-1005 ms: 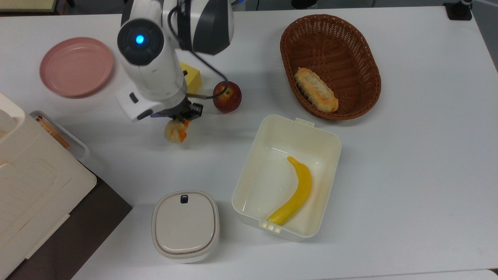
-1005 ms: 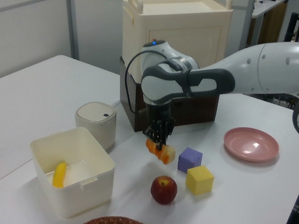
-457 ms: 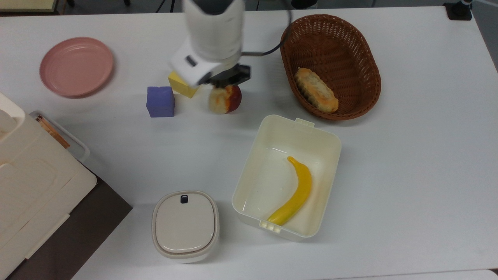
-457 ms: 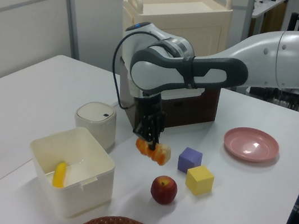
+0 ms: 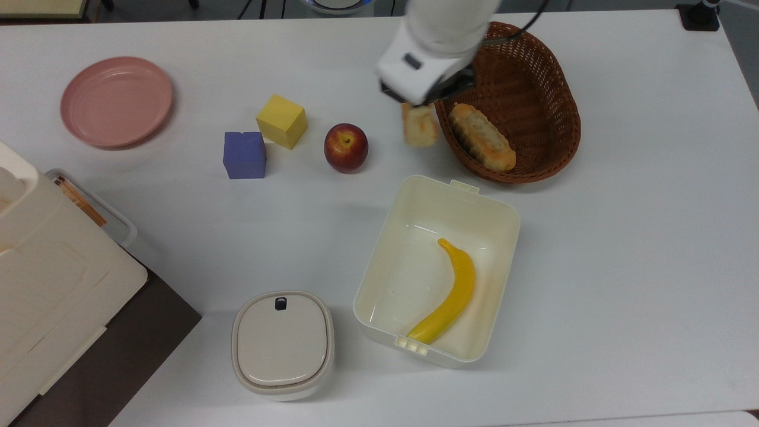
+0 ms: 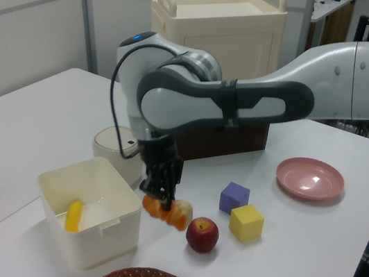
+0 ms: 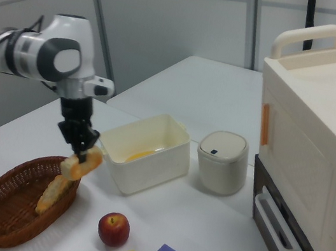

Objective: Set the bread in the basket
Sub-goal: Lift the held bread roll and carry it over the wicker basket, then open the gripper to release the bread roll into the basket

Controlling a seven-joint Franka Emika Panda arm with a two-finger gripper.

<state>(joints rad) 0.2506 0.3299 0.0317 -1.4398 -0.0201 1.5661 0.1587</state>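
So the pincer (image 6: 161, 195) is clamped on the bread (image 5: 420, 126), holding it up off the counter (image 5: 622, 249), right by the rim of the basket (image 5: 533, 65) on the top view's left. A longer loaf (image 5: 481, 137) sits inside the basket, with the apple (image 5: 345, 147) nearby.

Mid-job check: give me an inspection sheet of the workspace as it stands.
Surface: white table, dry.
Job's things: bread held above the table beside the basket rim; a longer loaf lies inside.
Clutter: apple, yellow block, purple block, pink plate, box with banana, lidded canister.
Grippers: gripper shut on bread.
Cables: black cable along the arm.
Surroundings: cream cabinet.
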